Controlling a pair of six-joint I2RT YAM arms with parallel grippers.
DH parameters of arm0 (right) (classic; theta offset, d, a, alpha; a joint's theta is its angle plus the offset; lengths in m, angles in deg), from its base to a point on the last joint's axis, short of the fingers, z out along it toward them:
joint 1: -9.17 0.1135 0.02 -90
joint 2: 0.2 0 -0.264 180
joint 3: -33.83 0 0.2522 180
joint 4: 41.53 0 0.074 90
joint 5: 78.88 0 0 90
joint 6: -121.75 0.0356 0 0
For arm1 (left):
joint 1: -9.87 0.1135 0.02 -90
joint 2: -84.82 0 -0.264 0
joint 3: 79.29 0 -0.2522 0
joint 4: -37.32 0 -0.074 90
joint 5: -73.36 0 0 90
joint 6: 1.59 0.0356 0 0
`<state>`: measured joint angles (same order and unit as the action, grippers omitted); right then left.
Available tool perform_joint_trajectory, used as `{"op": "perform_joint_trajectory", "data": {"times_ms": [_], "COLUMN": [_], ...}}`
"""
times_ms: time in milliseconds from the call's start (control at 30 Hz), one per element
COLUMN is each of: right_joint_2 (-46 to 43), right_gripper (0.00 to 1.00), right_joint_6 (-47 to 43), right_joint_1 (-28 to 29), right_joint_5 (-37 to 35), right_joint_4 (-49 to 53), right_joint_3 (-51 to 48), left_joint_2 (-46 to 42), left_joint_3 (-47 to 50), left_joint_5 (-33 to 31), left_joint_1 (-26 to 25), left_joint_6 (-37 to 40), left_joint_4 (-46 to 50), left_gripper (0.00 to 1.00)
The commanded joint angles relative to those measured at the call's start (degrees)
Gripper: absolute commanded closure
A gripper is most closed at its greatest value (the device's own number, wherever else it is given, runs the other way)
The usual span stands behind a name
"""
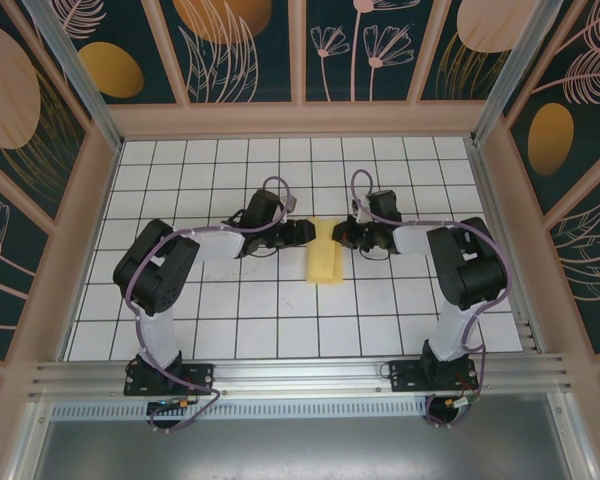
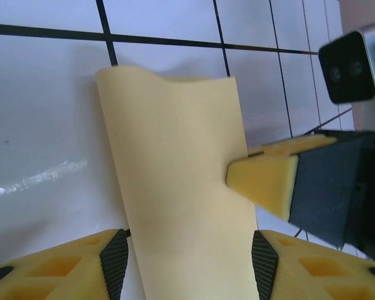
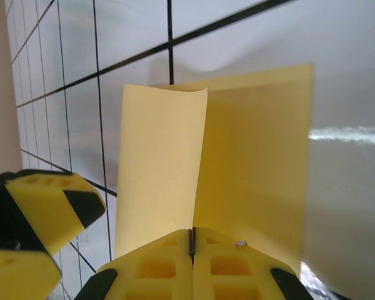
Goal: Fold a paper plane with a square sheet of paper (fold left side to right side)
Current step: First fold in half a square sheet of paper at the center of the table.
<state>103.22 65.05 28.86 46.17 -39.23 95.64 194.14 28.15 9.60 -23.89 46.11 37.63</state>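
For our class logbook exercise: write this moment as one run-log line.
stage: left-to-right fold | paper: folded over, on table | left jaws: open, either side of paper | right jaws: shut on paper edge

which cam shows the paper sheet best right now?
Right wrist: the square sheet of paper shows both layers, one flap lifted, with the shut right fingers at its near edge. Left wrist gives its top face between the open left fingers. Top external: a small yellow strip.

Left pincer (image 2: 189,262) parted; right pincer (image 3: 192,240) seemingly closed
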Motion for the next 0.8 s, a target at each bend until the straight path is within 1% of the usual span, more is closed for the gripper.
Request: {"op": "perform_joint_trajectory", "data": {"times_ms": [0, 400, 533, 667, 767], "right_joint_2": [-2.6, -1.9, -1.5, -2.3, -3.7], "right_gripper": [1.00, 1.00, 0.98, 0.81, 0.72], "right_joint_6": [-1.0, -1.7, -1.5, -2.3, -3.4], "right_joint_1": [-0.3, -0.7, -2.3, -3.5, -4.3], "right_joint_5": [-0.9, -1.4, 0.1, 0.7, 0.0], "right_joint_4": [0.3, -0.1, -1.4, -0.8, 0.6], "right_joint_3": [-1.6, -0.8, -0.9, -0.9, -1.1], "left_joint_2": [2.2, 5.0, 5.9, 6.8, 7.3], "left_joint_3": [-2.3, -4.5, -5.3, -6.0, -6.5], "left_joint_5": [-1.7, -3.4, -4.1, -4.9, -4.9], "left_joint_1": [-0.6, -2.0, -2.4, -2.7, -2.9], "left_joint_6": [-0.5, -0.7, -1.0, -1.6, -1.9], "left_joint_4": [3.5, 6.1, 7.5, 8.3, 8.5], "left_gripper": [0.43, 0.45, 0.46, 0.47, 0.46]}}
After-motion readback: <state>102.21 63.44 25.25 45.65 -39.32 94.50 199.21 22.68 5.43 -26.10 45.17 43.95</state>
